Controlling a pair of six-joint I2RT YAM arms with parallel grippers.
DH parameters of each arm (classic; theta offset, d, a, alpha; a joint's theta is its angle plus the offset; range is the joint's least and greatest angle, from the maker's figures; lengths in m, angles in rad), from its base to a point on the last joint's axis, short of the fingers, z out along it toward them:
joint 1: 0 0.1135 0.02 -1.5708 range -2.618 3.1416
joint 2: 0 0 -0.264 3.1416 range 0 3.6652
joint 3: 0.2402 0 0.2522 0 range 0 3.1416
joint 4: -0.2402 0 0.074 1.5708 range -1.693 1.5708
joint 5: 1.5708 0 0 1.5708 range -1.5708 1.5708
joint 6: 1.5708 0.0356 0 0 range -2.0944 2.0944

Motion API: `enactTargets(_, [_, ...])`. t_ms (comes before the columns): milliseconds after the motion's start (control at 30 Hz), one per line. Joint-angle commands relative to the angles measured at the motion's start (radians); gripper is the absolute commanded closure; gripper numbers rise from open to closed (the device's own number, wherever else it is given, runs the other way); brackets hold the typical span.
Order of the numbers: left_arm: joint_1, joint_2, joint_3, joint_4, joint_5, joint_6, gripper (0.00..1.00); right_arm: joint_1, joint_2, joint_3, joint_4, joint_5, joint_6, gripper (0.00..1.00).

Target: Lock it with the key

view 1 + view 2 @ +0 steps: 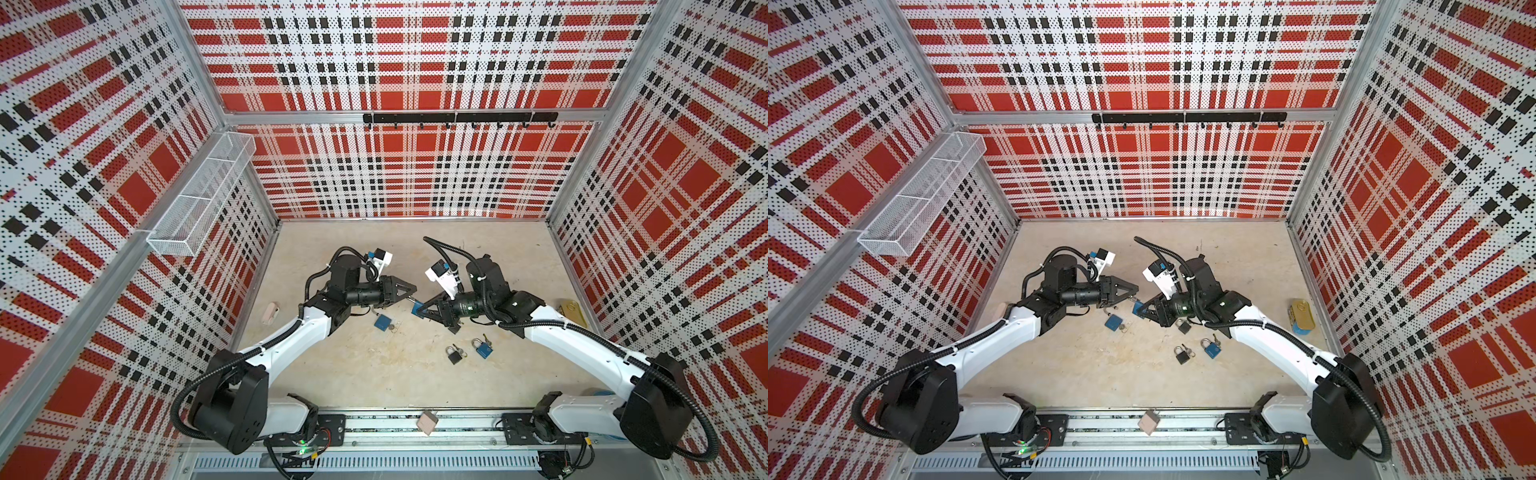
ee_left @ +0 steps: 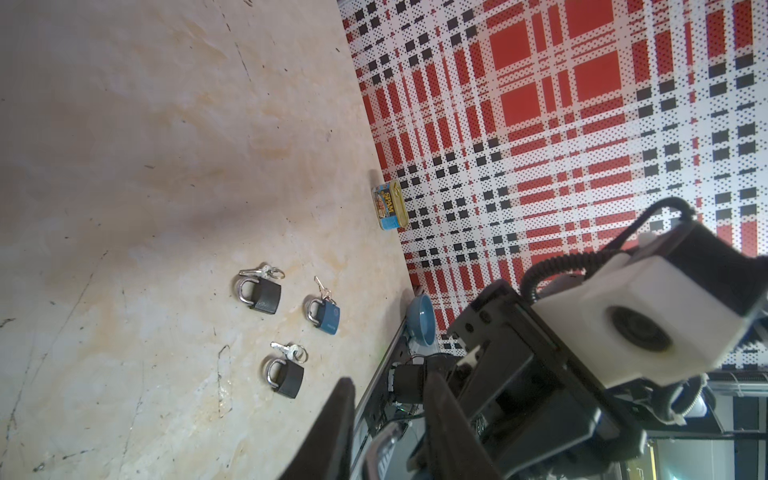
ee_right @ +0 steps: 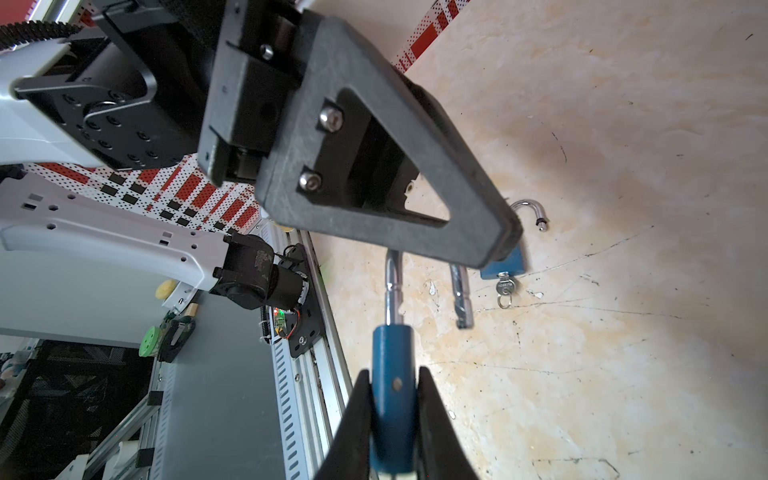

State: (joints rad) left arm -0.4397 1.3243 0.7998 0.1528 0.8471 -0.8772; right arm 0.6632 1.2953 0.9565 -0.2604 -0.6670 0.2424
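My right gripper point(image 3: 394, 372) is shut on the body of a blue padlock point(image 3: 392, 399), held above the floor; both top views show it point(image 1: 417, 308) point(image 1: 1137, 308). Its silver shackle point(image 3: 392, 282) stands out of the body, unlatched. My left gripper point(image 2: 390, 377) faces it, fingers on either side of the shackle's bend point(image 2: 388, 440) with a gap showing. The key of the held lock is hidden. A second blue padlock point(image 1: 382, 322) lies on the floor below, shackle open, with a key point(image 3: 505, 286) in it.
Two black padlocks point(image 2: 264, 295) point(image 2: 286, 378) and a blue one point(image 2: 328, 316) lie on the floor with keys beside them. A Spam can point(image 2: 390, 205) and a blue bowl point(image 2: 422, 318) sit by the right wall. A pink object point(image 1: 271, 312) lies at the left wall.
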Motion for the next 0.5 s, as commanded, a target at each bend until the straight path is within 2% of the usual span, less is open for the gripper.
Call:
enactTargets(0, [0.012, -0.044, -0.027, 0.061, 0.035, -0.031, 0.68, 0.001, -0.005, 0.041, 0.038, -0.001, -0.033, 1.0])
enactTargets(467, [0.031, -0.1, -0.081, 0.116, 0.078, -0.077, 0.68, -0.014, 0.017, 0.048, 0.025, -0.011, -0.034, 1.0])
